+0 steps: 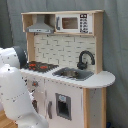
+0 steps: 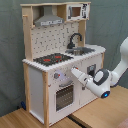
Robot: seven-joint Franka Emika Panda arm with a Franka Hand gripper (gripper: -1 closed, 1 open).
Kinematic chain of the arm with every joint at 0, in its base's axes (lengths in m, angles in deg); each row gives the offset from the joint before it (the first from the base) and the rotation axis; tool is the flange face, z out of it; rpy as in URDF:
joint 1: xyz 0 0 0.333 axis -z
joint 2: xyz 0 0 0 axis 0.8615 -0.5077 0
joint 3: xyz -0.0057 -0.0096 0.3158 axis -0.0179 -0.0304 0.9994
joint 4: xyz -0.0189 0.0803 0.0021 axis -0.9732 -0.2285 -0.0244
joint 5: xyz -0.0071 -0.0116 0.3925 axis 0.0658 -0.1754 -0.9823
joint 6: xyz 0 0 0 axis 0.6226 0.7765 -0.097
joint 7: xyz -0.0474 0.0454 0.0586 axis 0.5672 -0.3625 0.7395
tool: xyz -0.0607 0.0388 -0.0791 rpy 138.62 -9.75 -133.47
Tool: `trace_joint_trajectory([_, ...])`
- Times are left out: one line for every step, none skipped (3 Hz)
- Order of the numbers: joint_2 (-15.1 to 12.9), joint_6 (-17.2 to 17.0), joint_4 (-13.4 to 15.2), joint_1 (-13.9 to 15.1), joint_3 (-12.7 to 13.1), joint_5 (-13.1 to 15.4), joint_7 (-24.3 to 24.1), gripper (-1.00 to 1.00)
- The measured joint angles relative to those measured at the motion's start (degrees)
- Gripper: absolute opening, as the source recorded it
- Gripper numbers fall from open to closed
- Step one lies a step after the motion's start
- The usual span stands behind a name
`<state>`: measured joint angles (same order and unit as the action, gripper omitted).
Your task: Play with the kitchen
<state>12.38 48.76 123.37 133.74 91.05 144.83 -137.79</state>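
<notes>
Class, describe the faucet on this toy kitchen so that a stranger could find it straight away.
Start at the kitchen, the tall pale wood and white unit. On its countertop, beside the stovetop with red burners, sits the sink. The faucet rises behind it: the only black, arched piece there.
</notes>
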Motion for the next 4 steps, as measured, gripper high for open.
trace_joint_trajectory([-4.8, 0.3, 2.1, 0.0, -0.9, 3.3, -0.2, 1.00])
trace_joint_trajectory([-9.0, 0.4, 4.3, 0.1, -1.9, 6.4, -0.6, 1.00])
trace_joint_trajectory([-12.0, 0.8, 7.0, 0.1, -3.6, 10.3, -2.2, 1.00])
trace_joint_trajectory([-12.3, 4.3, 7.3, 0.1, -6.0, 13.9, -3.6, 1.00])
